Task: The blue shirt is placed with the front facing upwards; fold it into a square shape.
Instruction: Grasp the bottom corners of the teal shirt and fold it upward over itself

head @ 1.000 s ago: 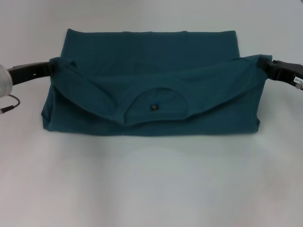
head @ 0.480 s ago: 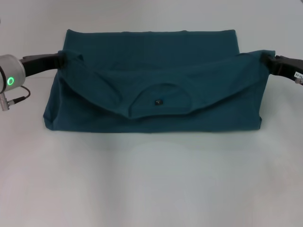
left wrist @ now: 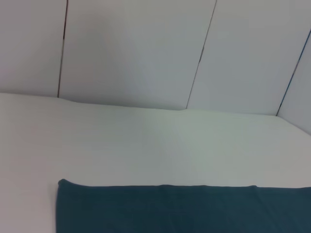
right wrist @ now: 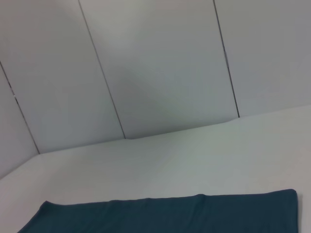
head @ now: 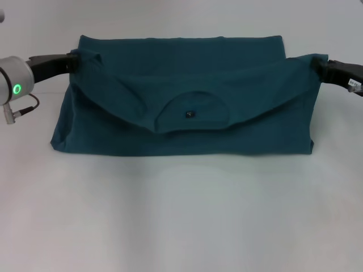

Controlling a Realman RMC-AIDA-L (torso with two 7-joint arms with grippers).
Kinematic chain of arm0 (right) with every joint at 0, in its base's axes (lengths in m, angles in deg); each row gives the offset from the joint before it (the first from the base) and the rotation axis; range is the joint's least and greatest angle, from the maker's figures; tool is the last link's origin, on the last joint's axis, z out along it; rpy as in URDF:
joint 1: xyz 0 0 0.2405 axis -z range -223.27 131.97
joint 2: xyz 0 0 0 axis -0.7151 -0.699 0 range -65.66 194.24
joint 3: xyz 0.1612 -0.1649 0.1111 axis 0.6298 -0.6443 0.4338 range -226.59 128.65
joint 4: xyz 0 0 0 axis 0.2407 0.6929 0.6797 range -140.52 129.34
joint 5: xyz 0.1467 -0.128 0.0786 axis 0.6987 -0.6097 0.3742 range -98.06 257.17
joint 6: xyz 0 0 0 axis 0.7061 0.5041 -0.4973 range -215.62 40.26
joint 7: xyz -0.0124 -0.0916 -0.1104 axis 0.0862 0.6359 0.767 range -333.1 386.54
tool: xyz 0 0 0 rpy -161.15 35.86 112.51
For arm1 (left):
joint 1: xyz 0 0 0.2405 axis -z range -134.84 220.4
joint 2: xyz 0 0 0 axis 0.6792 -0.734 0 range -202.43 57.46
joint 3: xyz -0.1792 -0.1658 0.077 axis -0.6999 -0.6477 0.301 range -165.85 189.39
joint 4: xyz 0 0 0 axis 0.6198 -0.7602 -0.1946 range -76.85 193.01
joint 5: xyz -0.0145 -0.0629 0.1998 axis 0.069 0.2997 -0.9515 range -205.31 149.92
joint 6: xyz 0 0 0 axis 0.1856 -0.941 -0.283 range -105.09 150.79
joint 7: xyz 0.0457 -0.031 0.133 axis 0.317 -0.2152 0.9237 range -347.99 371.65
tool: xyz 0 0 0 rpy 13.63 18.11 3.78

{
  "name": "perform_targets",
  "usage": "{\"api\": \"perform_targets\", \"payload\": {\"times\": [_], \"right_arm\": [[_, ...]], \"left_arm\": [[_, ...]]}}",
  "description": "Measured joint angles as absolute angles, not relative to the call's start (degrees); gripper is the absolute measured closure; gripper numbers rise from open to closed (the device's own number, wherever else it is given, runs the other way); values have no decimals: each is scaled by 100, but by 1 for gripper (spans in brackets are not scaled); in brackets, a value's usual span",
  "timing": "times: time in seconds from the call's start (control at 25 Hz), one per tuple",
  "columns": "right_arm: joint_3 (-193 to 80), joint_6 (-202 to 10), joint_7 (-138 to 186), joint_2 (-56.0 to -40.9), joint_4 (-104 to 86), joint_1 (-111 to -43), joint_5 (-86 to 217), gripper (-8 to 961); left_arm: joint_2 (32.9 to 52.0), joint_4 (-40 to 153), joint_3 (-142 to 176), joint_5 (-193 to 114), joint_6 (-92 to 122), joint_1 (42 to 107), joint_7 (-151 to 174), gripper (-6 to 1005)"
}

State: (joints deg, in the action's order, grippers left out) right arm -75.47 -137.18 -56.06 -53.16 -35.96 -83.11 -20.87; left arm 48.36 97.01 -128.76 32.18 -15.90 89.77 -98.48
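Nearest the robot: bare white surface (head: pixel 181 215), nothing on it.

Next out: the blue shirt (head: pixel 181 113) lies as a wide band spanning the whole gap between the two tools. Its near edge is a straight fold line resting on the surface. Print not visible; the neckline (head: pixel 193 112) with its small dark tag (head: pixel 189 114) shows midway between the tools, on a layer draped over the band.

That upper layer sags in the middle and rises to a pulled-up corner at each side. Left tool (head: pixel 71 62) is closed on the corner at its side; right tool (head: pixel 317 66) is closed on the opposite corner. Fabric between them is taut near the tools, slack at the neckline.

Beyond the tools: the band's far edge lies flat and straight; both wrist views show only this edge and plain surface past it.

Judgement on progress:
- Lengthwise fold appears in hand: held layer looks not yet laid flat on the band.
- Left: set the layer down, release, then fold the long band crosswise; the shape is a wide rectangle, well short of square.
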Motion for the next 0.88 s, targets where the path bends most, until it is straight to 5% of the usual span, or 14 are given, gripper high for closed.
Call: {"api": "perform_targets", "payload": {"times": [0.88], "right_arm": [[-7584,-13209,-4895,-5368,-3239,-8421,-1799,908]], "left_arm": [[5031,9177,-12867,3216,-610,9251,-9168,959]]}}
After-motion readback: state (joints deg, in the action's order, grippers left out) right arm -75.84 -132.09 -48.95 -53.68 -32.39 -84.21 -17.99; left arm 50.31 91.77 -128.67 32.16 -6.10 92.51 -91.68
